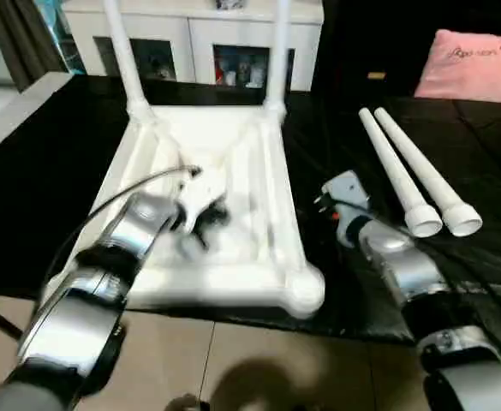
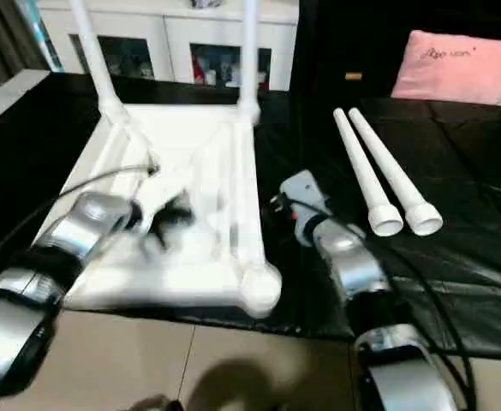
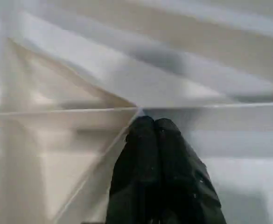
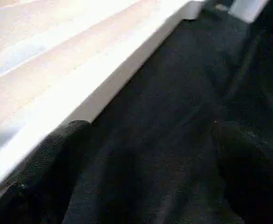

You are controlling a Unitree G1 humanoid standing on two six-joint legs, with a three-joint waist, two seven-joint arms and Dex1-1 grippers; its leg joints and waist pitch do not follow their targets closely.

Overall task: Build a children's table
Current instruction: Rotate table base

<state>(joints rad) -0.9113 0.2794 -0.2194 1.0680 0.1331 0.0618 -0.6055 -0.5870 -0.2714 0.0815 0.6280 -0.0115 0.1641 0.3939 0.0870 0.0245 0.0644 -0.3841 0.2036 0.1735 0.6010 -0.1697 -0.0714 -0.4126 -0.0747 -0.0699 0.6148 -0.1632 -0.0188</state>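
The white tabletop [image 1: 277, 224] lies upside down on a black-covered surface, ribbed side up. Two white legs [image 1: 123, 51] [image 1: 279, 51] stand upright in its far corner sockets. The near right socket [image 1: 306, 289] holds nothing. Two loose legs [image 1: 396, 171] [image 1: 426, 171] lie side by side to the right. My left gripper [image 1: 205, 218] hovers over the ribbed underside, its fingers [image 3: 145, 140] shut together with nothing between them, close above a rib junction. My right gripper [image 4: 148, 127] is open low over the black cover, just beside the tabletop's right edge [image 4: 108, 88].
A white glass-door cabinet [image 1: 190, 43] stands behind the work surface. A pink cushion [image 1: 471, 64] rests at the back right. The black cover [image 1: 27, 188] ends at a front edge, with tiled floor [image 1: 259, 360] below it.
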